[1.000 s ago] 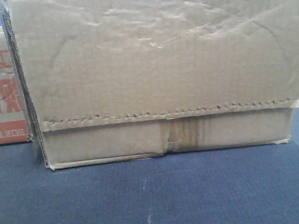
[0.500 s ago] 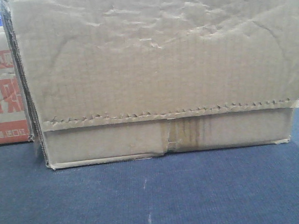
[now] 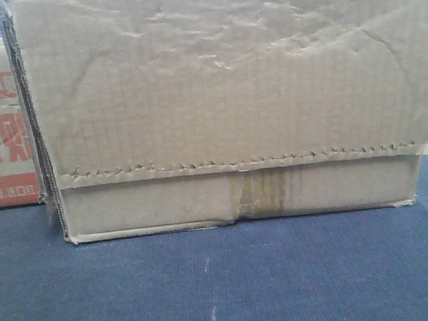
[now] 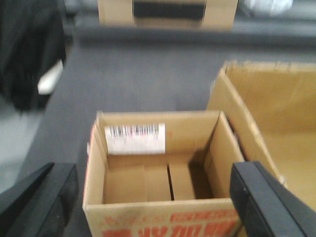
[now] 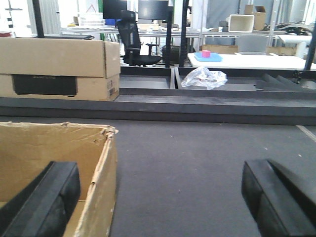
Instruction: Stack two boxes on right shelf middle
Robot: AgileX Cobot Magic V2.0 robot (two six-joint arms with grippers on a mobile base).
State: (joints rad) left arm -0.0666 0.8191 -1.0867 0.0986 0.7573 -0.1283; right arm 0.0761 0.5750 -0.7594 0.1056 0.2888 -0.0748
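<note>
On blue carpet point(image 3: 207, 278): large brown carton point(image 3: 224, 94) fills front view, with creased face, jagged tape edge and yellowish tape on centre seam. Wrist views show its top open. Red-printed carton point(image 3: 2, 124) just beside it at left, open, barcode label point(image 4: 135, 138) on inner wall. Left gripper point(image 4: 153, 197) above red-printed carton, fingers spread, holding nothing. Right gripper point(image 5: 160, 197) fingers spread wide, holding nothing, large carton's corner beneath its left finger.

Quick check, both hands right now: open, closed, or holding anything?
Left hand: open, holding nothing, over the small red-printed carton.
Right hand: open, holding nothing.
</note>
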